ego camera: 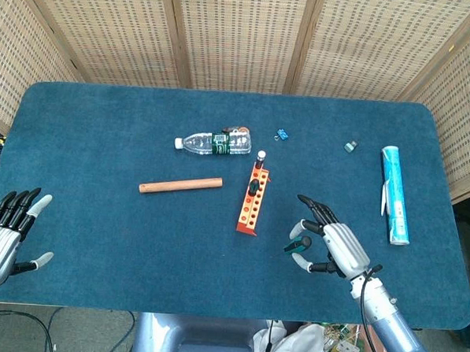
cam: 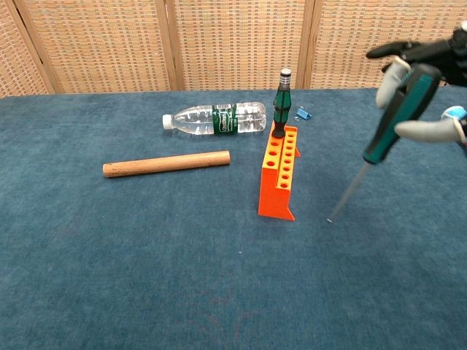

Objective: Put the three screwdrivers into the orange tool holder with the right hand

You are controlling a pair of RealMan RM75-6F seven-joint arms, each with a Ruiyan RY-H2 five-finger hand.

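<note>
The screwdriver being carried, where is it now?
In the right hand, the green-and-black-handled screwdriver hangs tilted, tip down, right of the orange tool holder.

Two screwdrivers (cam: 400, 111) (cam: 281, 103), one orange tool holder (cam: 279, 175), one water bottle (cam: 215, 119), one wooden stick (cam: 166, 163), one blue tube (ego camera: 394, 195), two small clips (ego camera: 284, 134) (ego camera: 351, 146).
</note>
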